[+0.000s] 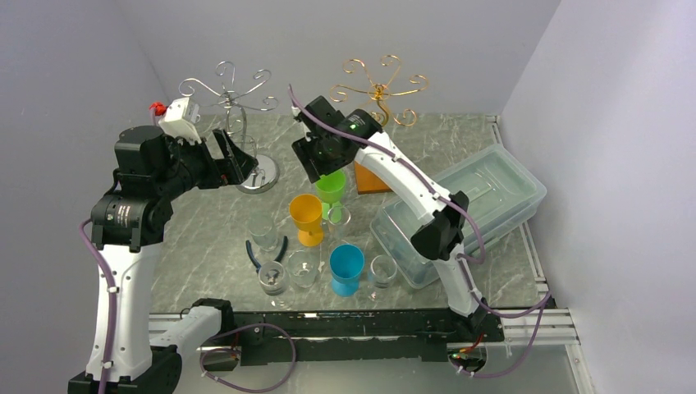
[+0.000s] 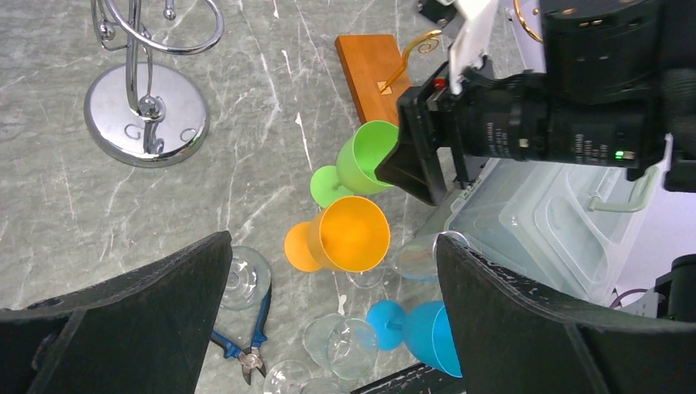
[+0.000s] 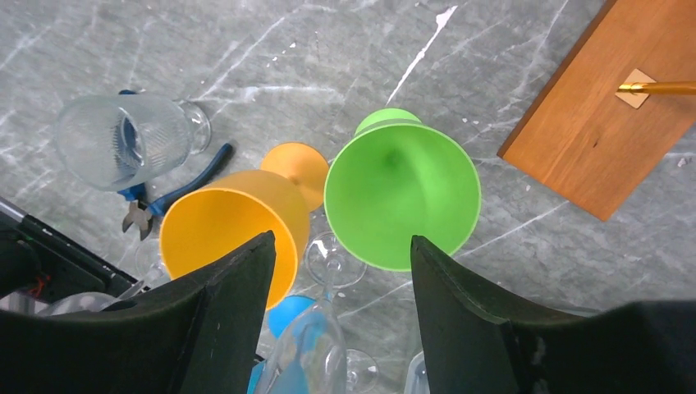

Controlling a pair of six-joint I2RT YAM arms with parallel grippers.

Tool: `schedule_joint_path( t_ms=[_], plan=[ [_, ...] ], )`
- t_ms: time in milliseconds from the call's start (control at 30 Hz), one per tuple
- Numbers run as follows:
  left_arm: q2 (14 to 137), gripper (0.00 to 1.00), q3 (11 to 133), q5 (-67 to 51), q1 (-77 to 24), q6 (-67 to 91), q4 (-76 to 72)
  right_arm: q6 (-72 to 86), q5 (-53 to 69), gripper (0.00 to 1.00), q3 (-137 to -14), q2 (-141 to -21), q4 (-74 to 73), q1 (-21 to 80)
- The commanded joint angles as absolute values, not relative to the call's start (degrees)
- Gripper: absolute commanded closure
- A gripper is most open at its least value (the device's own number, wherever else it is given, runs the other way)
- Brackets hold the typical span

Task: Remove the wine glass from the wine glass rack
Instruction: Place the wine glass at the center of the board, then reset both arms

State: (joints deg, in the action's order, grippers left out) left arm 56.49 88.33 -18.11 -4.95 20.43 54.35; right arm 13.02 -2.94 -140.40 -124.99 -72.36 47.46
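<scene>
My right hand (image 3: pixel 343 246), jaws parted and empty, hung directly above the upright green glass (image 3: pixel 402 197) beside the gold rack's wooden base (image 3: pixel 591 139); my wide-open left hand (image 2: pixel 332 246) sat farther off.

Work surface: a table (image 1: pixel 205 238) with a grey marble-patterned top with thin white veining and a matte finish; the same pattern shows in both wrist views. Three plain walls box it in: the back wall (image 1: pixel 328 41) meets the table's far edge, and the left wall (image 1: pixel 57 82) and right wall (image 1: pixel 624 123) rise from its two sides, all a pale, faintly lilac white. A silver metal rail (image 1: pixel 532 250) runs along the table's right edge; lighting is even and diffuse, with soft, short shadows on the tabletop.
</scene>
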Motion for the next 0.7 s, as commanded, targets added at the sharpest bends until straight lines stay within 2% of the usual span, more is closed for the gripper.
schedule_joint_path(
  t_ms=[0, 333, 667],
  plan=[
    [56.4, 0.01, 88.7, -18.2, -5.1, 20.3, 52.8, 13.2, -3.2, 0.35, -142.8, -120.0, -70.5, 47.8],
    [56.6, 0.01, 88.2, -18.5, -5.1, 20.6, 52.4, 13.1, -0.3, 0.27, -142.5, -116.0, -68.4, 47.8],
    [58.0, 0.00, 89.5, -20.3, -5.1, 20.7, 52.4, 13.4, -0.3, 0.08, -138.3, -108.2, -64.1, 47.8]
  ],
)
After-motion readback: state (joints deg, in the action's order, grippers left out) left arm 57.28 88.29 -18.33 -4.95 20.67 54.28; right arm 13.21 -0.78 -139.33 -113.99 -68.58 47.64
